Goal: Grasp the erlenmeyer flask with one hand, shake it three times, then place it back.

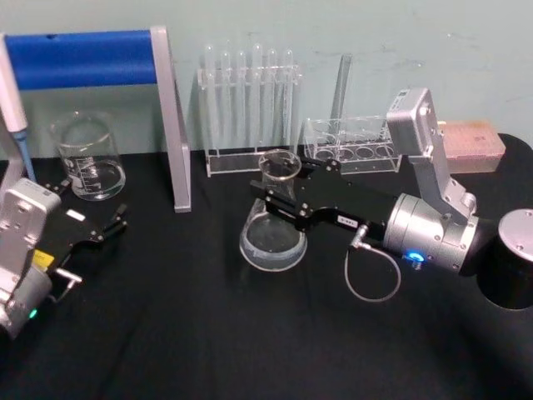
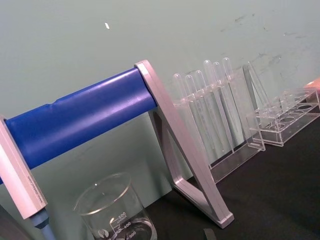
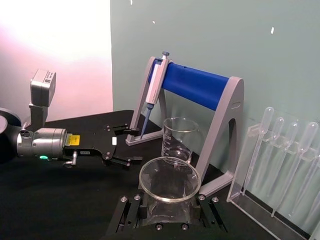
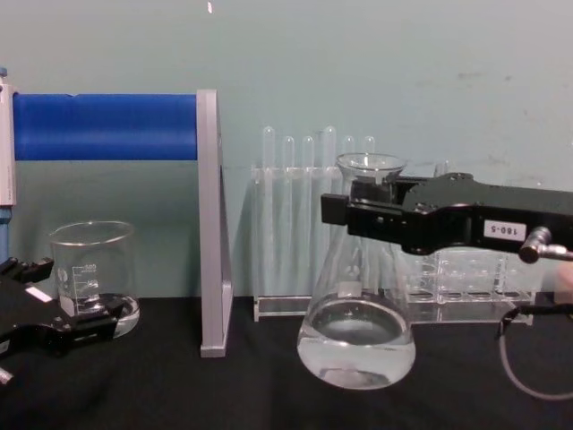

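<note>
Looking down from the head, we see the right gripper (image 1: pixel 281 198) with its jaws clamped on the neck of the flask (image 1: pixel 273 242). The wide base lies below the jaws, long axis near upright. The left gripper (image 1: pixel 115 222) sits parked well off, jaws wide, by a beaker (image 1: pixel 87 158). From the right wrist, the flared rim stands between the jaws. From the chest, we see clear glass; whether the base touches the counter (image 4: pixel 179 394) we cannot tell.

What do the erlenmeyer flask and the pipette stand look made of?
Erlenmeyer flask, clamped at the neck by the right gripper: apparently clear glass, glossy; the background shows through. Pipette stand: matte grey uprights, plastic or painted metal; blue bar smooth, probably plastic.
</note>
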You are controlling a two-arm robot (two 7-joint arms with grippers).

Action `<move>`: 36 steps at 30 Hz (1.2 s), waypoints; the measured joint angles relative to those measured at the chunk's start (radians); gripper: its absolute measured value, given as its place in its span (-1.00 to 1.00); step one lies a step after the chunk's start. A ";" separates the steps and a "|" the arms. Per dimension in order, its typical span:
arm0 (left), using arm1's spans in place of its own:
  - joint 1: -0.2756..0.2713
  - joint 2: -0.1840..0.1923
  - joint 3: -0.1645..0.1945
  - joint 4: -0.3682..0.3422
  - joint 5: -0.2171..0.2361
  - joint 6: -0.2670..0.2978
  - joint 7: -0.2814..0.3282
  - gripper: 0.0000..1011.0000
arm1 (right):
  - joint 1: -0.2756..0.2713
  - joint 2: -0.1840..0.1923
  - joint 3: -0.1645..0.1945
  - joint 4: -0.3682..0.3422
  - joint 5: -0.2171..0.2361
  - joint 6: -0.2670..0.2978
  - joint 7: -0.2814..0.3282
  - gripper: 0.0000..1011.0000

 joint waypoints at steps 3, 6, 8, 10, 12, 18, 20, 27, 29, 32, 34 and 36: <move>0.000 0.000 0.000 0.000 0.000 0.000 0.000 0.98 | -0.002 0.002 -0.004 -0.004 0.002 0.000 0.005 -0.11; 0.000 0.000 0.000 0.000 0.000 0.000 0.000 0.98 | -0.005 0.004 -0.011 -0.011 0.005 0.000 0.014 -0.11; 0.000 0.000 0.000 0.000 0.000 0.000 0.000 0.98 | -0.007 0.005 -0.017 -0.017 0.007 0.000 0.023 -0.11; 0.000 0.000 0.000 0.000 0.000 0.000 0.000 0.98 | -0.009 0.008 -0.023 -0.025 0.011 -0.001 0.032 -0.11; 0.000 0.000 0.000 0.000 0.000 0.000 0.000 0.98 | -0.012 0.010 -0.029 -0.031 0.014 -0.002 0.042 -0.11; 0.000 0.000 0.000 0.000 0.000 0.000 0.000 0.98 | -0.019 0.031 -0.059 -0.064 0.033 -0.017 0.101 -0.11; 0.000 0.000 0.000 0.000 0.000 0.000 0.000 0.98 | -0.020 0.038 -0.067 -0.073 0.039 -0.023 0.120 -0.11; 0.000 0.000 0.000 0.000 0.000 0.000 0.000 0.98 | -0.023 0.072 -0.106 -0.109 0.067 -0.045 0.200 -0.11; 0.000 0.000 0.000 0.000 0.000 0.000 0.000 0.98 | -0.022 0.081 -0.115 -0.118 0.077 -0.049 0.219 -0.11; 0.000 0.000 0.000 0.000 0.000 0.000 0.000 0.98 | -0.021 0.092 -0.128 -0.127 0.086 -0.054 0.237 -0.11; 0.000 0.000 0.000 0.000 0.000 0.000 0.000 0.98 | -0.019 0.099 -0.136 -0.132 0.092 -0.057 0.246 -0.11; 0.000 0.000 0.000 0.000 0.000 0.000 0.000 0.98 | -0.017 0.103 -0.141 -0.135 0.095 -0.059 0.252 -0.11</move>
